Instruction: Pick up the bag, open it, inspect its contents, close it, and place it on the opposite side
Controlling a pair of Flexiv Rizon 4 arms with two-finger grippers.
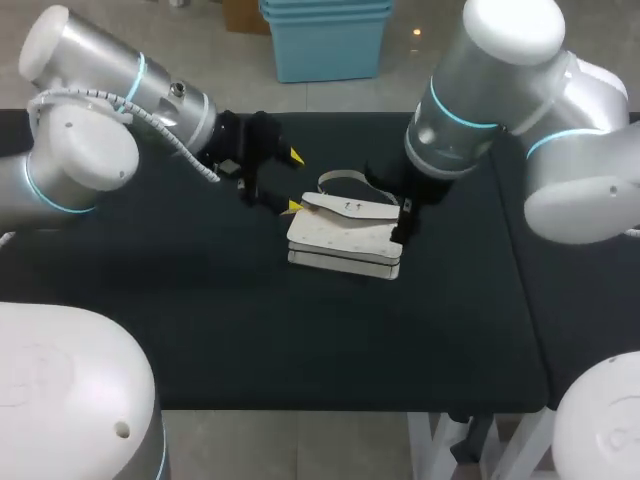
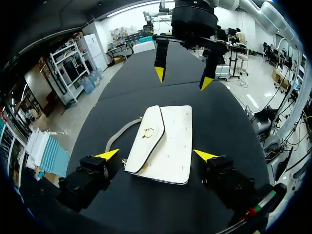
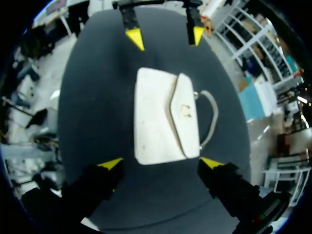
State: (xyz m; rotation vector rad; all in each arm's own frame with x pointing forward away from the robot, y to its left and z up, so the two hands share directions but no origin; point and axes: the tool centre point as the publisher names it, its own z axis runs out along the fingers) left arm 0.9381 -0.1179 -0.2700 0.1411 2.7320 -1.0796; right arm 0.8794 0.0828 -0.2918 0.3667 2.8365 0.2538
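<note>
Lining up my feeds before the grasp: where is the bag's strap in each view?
Head view: the strap loops off the far edge of the bag, mid-table.
Left wrist view: the strap curves off the bag's flap side.
Right wrist view: the strap arcs off the flap side too.
Shared landmark: the flap's clasp.

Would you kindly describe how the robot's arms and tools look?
The left arm and right arm are silver-white segments with cyan rings at joints; a white coiled cable runs along the left. The left tool and right tool are black with yellow fingertips.
</note>
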